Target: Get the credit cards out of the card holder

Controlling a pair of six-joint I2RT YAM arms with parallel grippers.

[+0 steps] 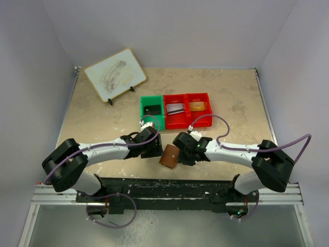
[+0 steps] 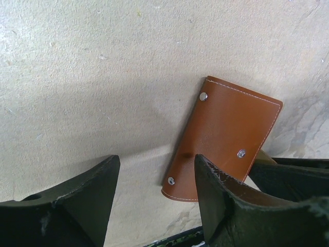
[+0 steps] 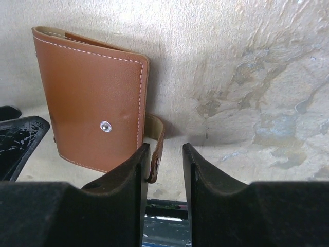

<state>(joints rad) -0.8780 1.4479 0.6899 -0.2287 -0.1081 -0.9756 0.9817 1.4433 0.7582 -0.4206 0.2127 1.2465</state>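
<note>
The card holder (image 1: 169,156) is a closed brown leather wallet lying on the table between my two grippers. In the left wrist view the card holder (image 2: 226,136) lies just past my right finger, and the left gripper (image 2: 157,162) is open over bare table. In the right wrist view the card holder (image 3: 92,103) is at the left. Its side tab (image 3: 157,139) hangs between the fingers of my right gripper (image 3: 164,152), against the left finger, with a gap to the other. No credit cards show at the holder; its inside is hidden.
Behind the grippers stand a green bin (image 1: 152,109) and two red bins (image 1: 175,108) (image 1: 198,106), each with a flat card-like piece inside. A white board on a stand (image 1: 115,74) sits at the back left. The table's near edge rail runs just below the holder.
</note>
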